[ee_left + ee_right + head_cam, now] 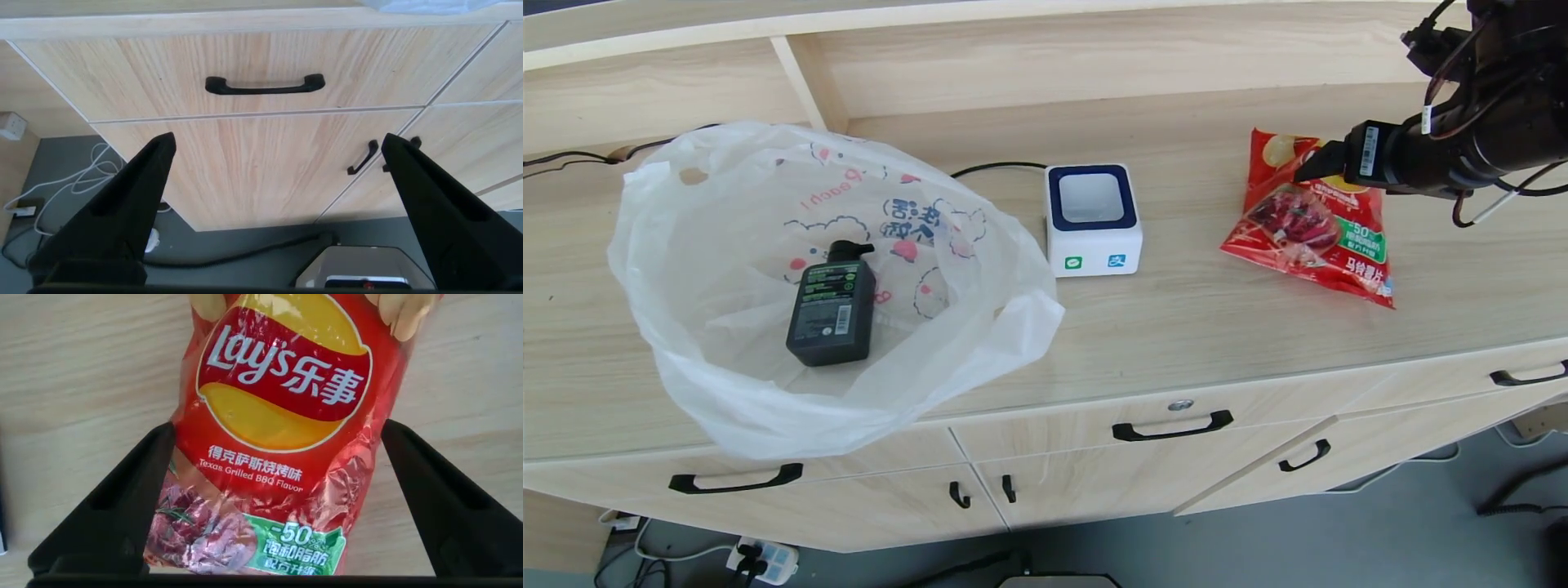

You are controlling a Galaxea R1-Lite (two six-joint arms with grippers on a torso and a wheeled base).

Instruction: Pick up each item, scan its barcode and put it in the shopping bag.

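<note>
The right hand [1308,167] is hovering open at the far end of the chip bag [1307,220], fingers [106,514] straddling it, apparently to pinch it across its width. The bag, glossy red crinkled foil with a yellow logo, is lying face up on the table [1176,327] right of the scanner [1092,219]. The left hand [274,220] is hanging open before the drawer fronts [261,155], well below the scanner's level, while left of the scanner the shopping bag [727,408] is gaping, already holding a dark bottle [832,306].

The robot's right arm [1494,131], a black cylinder trailing looped black cables [1470,214] and a white tag [1426,119], ends in the right gripper [1307,170] bearing a white label [1370,151]; the left gripper [278,143] shows 2 black wedge-shaped fingers [122,220].
</note>
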